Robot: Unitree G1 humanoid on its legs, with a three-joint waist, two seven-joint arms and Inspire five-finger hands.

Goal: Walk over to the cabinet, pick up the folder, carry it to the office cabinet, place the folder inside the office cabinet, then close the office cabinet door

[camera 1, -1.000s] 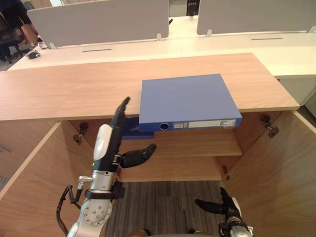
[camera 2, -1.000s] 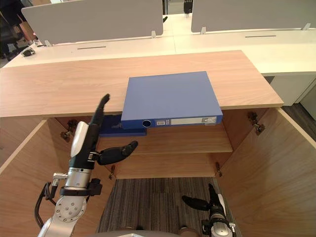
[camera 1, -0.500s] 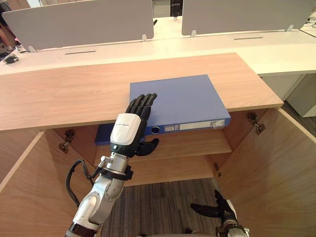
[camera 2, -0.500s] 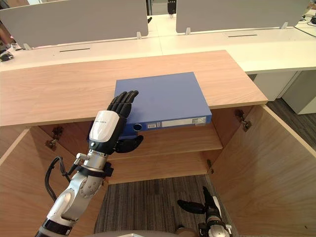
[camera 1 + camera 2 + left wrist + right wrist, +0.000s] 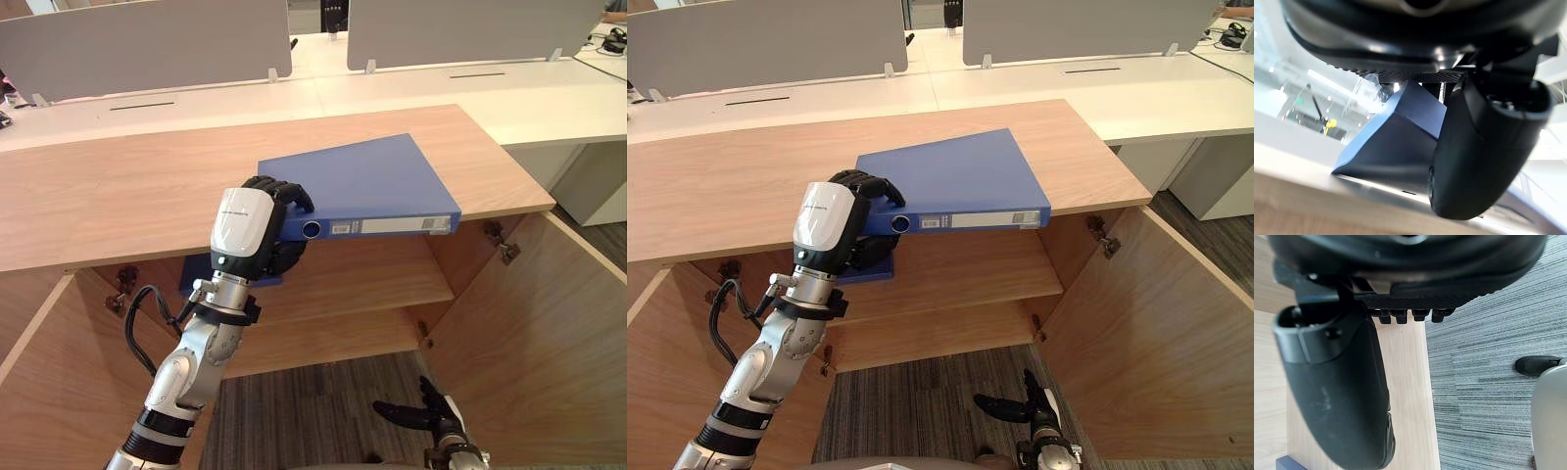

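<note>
- Left eye view: the left robot hand [image 5: 257,220] grips the blue folder [image 5: 367,181] at the ring-hole end of its spine. Its fingers curl over the cover and its thumb sits underneath. The folder is tilted, with the spine side lifted and jutting past the front edge of the wooden cabinet top [image 5: 108,196], while its far side is low on the wood.
- Under the cabinet top, a second blue folder [image 5: 194,276] lies on the inner shelf [image 5: 382,279], just behind the gripping hand's wrist. Both cabinet doors are swung open, the right door [image 5: 539,323] beside the shelf.
- The right robot hand [image 5: 419,415] hangs low over the grey carpet [image 5: 323,392] with its fingers loosely spread, holding nothing.
- White desks with grey partition screens [image 5: 147,44] stand behind the cabinet.
- Left wrist view: the thumb [image 5: 1484,147] lies against the folder's dark blue underside.
- Right wrist view: the thumb [image 5: 1337,396] stands free over a wooden panel [image 5: 1406,396] and the carpet.
</note>
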